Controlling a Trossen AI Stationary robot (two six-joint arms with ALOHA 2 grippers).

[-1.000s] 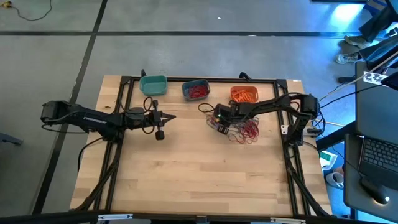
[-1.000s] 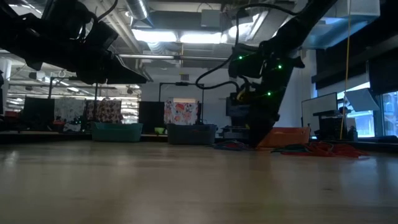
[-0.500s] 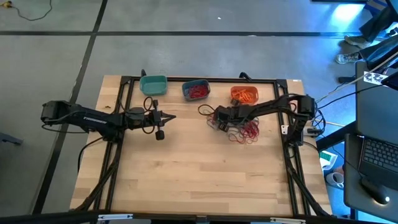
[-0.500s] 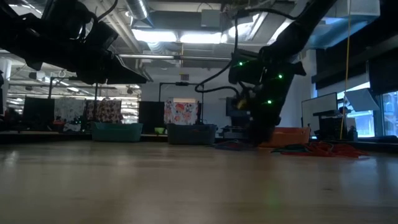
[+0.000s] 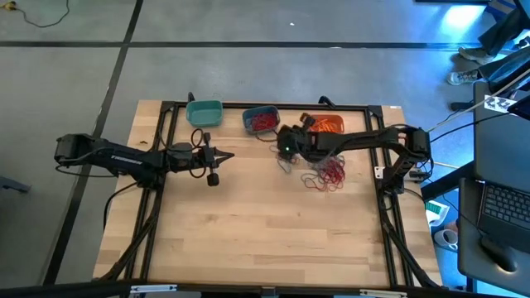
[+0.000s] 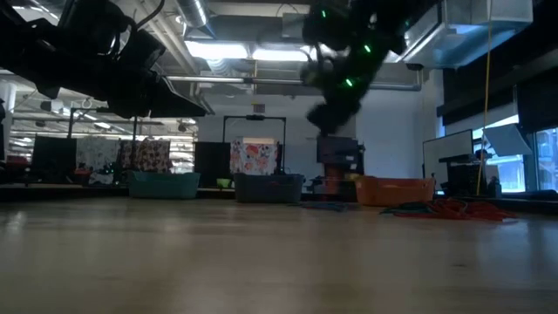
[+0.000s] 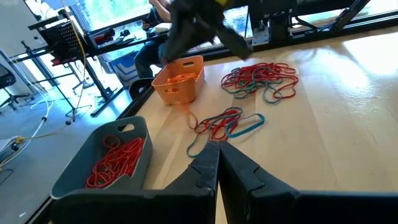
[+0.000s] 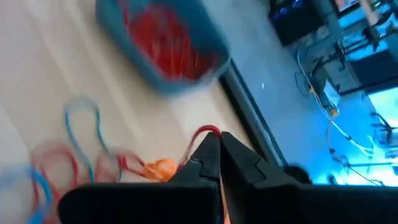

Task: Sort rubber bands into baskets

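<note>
Wood counter (image 5: 265, 232), three baskets along the far edge: teal (image 5: 204, 112), blue (image 5: 260, 120) holding red bands, orange (image 5: 325, 125) partly hidden by the right arm. Right tool (image 8: 219, 144) raised near the blue basket, fingers closed on a red band (image 8: 208, 131); view blurred, grip hard to confirm. Loose band pile (image 5: 327, 174) on the counter beside it. Left tool (image 7: 217, 152) closed, empty, parked at the left.
</note>
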